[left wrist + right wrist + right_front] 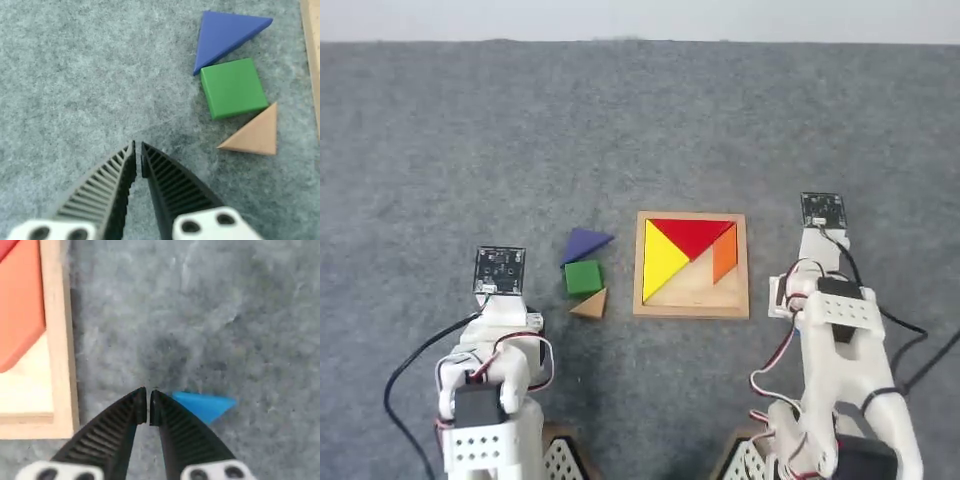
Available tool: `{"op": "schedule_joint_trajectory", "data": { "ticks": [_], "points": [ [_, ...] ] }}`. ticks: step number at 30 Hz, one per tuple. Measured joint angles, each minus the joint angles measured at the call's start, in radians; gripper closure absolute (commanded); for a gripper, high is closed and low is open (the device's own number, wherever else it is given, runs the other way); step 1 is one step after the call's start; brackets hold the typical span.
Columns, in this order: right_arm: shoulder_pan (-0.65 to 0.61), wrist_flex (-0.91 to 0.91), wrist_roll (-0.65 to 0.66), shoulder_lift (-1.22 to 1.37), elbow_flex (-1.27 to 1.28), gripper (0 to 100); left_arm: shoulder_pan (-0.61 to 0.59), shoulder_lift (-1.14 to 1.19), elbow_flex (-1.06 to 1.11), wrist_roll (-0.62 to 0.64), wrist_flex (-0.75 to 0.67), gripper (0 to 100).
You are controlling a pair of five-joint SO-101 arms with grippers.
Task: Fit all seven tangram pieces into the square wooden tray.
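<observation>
Three pieces are seated in the tray: red triangle, yellow triangle, orange piece; blue triangle, green square and tan triangle are left on the counter beside it; a light-blue piece lies by the right pincer; that and the left pincer are together, empty; a pickup is judged next, jaws to be opened first.

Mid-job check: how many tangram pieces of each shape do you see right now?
Triangles: 5 (red triangle, yellow triangle, dark blue triangle, tan triangle, light blue triangle)
Squares: 1 (green square)
Parallelograms: 1 (orange parallelogram)
Total: 7
</observation>
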Motion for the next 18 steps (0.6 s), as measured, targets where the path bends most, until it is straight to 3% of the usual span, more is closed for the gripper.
{"op": "schedule_joint_trajectory", "data": {
  "ticks": [14, 18],
  "points": [
    [0.000, -0.017, 0.000, -0.157, 0.100, 98.3, 0.094, 0.000, 0.000, -0.009, -0.012, 98],
    [0.000, -0.017, 0.000, -0.298, 0.181, 98.3, 0.080, 0.000, -0.002, -0.301, -0.152, 98]
  ]
}}
